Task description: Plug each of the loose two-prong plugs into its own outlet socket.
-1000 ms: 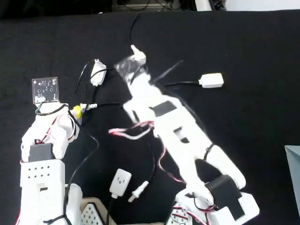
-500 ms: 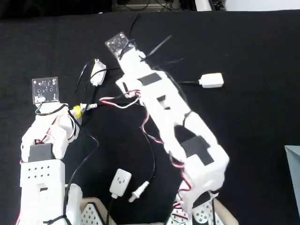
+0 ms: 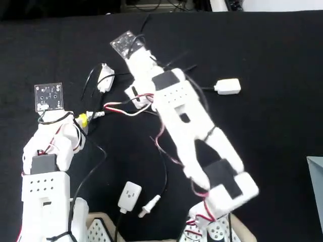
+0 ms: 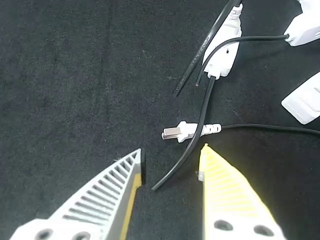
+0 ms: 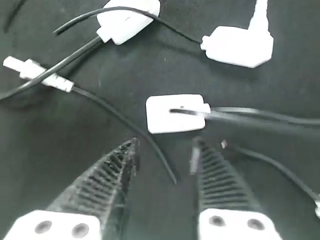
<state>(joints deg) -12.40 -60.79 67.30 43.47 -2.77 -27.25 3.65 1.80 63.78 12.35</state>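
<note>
- Where the black cloth (image 3: 282, 126) runs nearest the arm bases, we see a faced socket (image 3: 129, 195) and a loose plug (image 3: 150, 205) lying just beside each other, between the two arms.
- We find the left gripper (image 4: 171, 152) low over the cloth, its white and yellow fingers spread wide with nothing between them.
- Just beyond its tips lies a small plug (image 4: 187, 132), prongs bare, and a black cord (image 4: 205, 100) crosses over it.
- Farther on we see a long white connector (image 4: 222, 50) with cords running from its near end.
- Up the table, the right gripper (image 5: 166, 142) hangs with its fingers apart and empty. A flat block (image 5: 177, 114) on a cord lies just ahead of the tips, not touching them. We cannot tell whether it is a plug or a socket.
- Beyond that block we see an angled plug (image 5: 240, 45).
- Off to the right, a side block (image 3: 227, 86) lies on its own cord, well apart from the rest.
</note>
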